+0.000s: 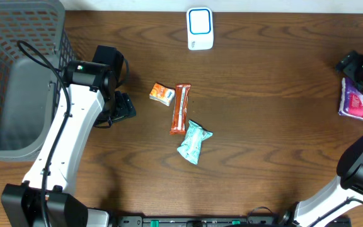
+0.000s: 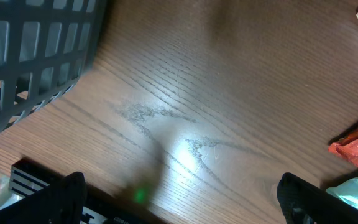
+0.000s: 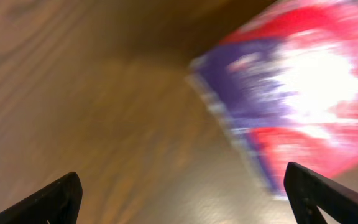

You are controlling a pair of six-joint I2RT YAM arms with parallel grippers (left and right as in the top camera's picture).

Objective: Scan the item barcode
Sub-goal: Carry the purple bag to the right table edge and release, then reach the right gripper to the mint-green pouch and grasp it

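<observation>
Item: pink-and-purple glossy packet (image 1: 357, 102), at the right edge of the overhead frame, lying loose on the brown wooden table (image 1: 270, 157); apparently kept apart from the three centre snack packs (image 1: 180, 108).
Right gripper (image 3: 191, 208): fingers spread, empty, beside the packet.
Left gripper (image 2: 188, 200): spread, empty, near the grey mesh basket (image 1: 5, 38).
Scanner: white-and-blue box (image 1: 200, 28), upper centre.

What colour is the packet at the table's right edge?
The packet is purple and pinkish red; largest, though blurred, in the right wrist view.

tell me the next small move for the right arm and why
Probably lower the right gripper onto the pink and purple packet and close. Its jaws stand wide open over the packet, which lies unheld on the table.
</observation>
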